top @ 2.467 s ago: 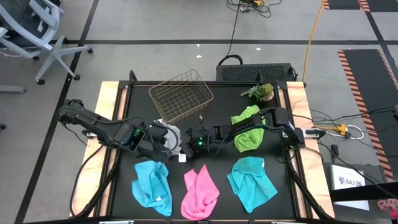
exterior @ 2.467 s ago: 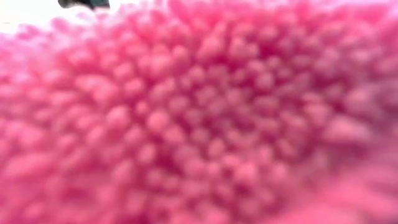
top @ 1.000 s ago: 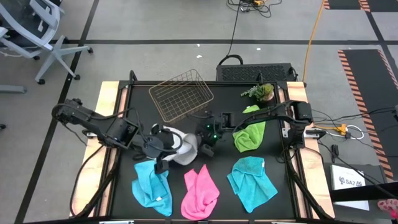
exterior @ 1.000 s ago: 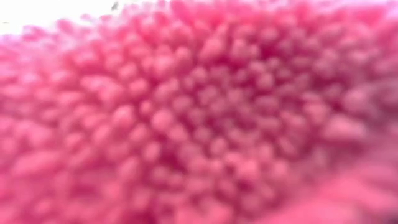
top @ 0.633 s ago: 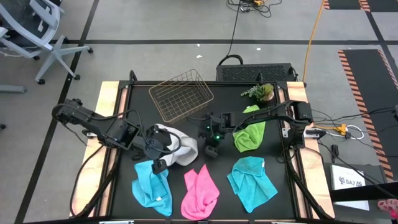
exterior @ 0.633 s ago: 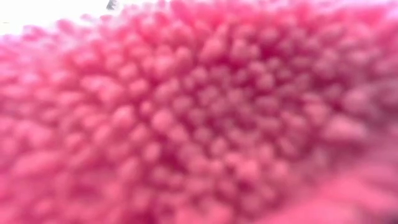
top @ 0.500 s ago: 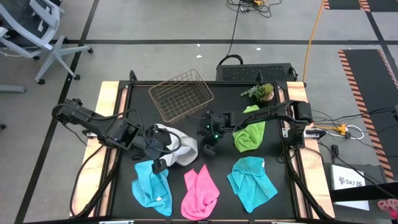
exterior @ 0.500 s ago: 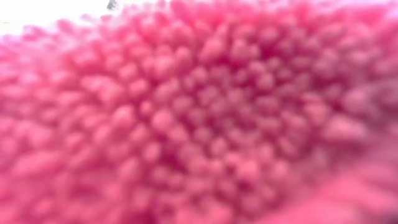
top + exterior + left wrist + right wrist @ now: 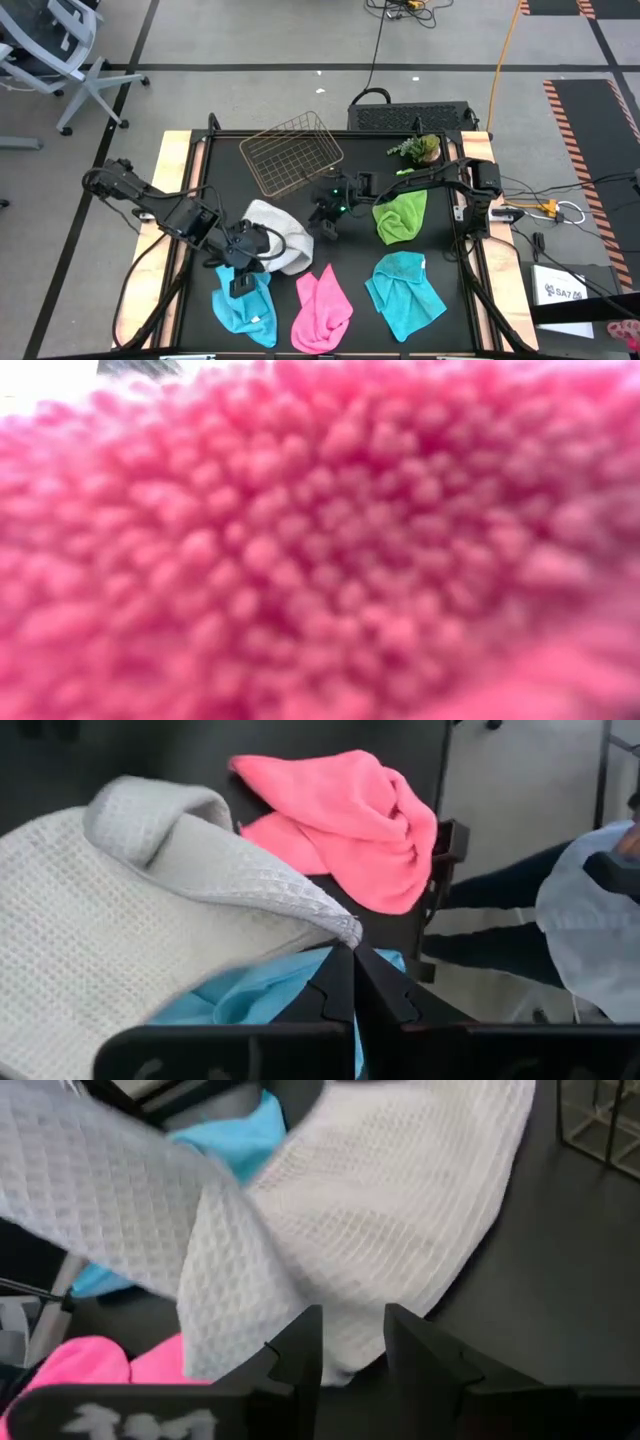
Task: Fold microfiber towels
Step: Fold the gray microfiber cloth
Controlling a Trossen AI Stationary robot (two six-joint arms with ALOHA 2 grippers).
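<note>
Judging by how the cloths lie, the folding has barely begun. In the high view, going left to right along the lower part of the black bench (image 9: pixel 200 300), a cyan towel (image 9: pixel 247 310), a pink towel (image 9: pixel 322 309) and a second cyan towel (image 9: pixel 404 295) all lie rumpled, and the lime green towel (image 9: pixel 401 218) sits bunched at centre right. The white-grey towel (image 9: pixel 276 234), left of centre, is spread with one edge turned over, so it looks like the one in hand; none reads as a finished fold.

The left gripper (image 9: pixel 240 280) sits over the left cyan towel's upper edge, just beside the white-grey one, jaws clenched on a corner of the white-grey towel. The right gripper (image 9: pixel 325 225) hovers near the centre, just right of the white-grey towel, jaws parted and grasping nothing.

The left wrist view alone shows the white-grey towel's curled corner overlapping the cyan cloth, and a person beyond the bench. The right wrist view shows the waffle weave and the fold line. The low view is filled with pink pile.
</note>
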